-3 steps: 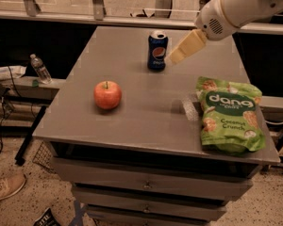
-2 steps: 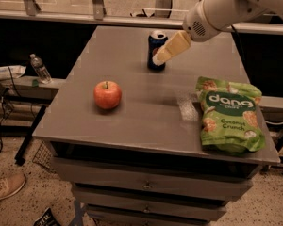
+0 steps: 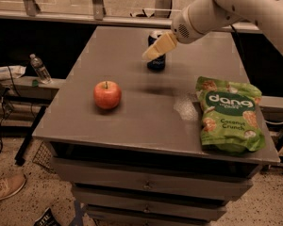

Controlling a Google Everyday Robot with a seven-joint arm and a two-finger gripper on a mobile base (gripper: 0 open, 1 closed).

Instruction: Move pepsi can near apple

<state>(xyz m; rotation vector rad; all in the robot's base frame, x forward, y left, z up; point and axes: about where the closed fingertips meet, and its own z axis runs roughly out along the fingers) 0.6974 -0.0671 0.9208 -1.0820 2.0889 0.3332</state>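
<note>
The pepsi can (image 3: 156, 62) is dark navy with a silver top and stands upright at the back middle of the grey table (image 3: 132, 112). The gripper (image 3: 155, 50) hangs in front of the can's upper part, its pale fingers pointing down-left, so it covers the can's middle. The white arm reaches in from the upper right. The apple (image 3: 107, 94) is red-orange with a short stem and sits on the table's left front, well to the left of and nearer than the can.
A green Dang snack bag (image 3: 228, 114) lies at the table's right front. A clear plastic water bottle (image 3: 39, 68) stands on a low ledge left of the table. Drawers sit below the tabletop. A shoe (image 3: 4, 187) is on the floor at the lower left.
The gripper has moved left, from right of the can to in front of its upper part. The can, apple and bag have not moved.
</note>
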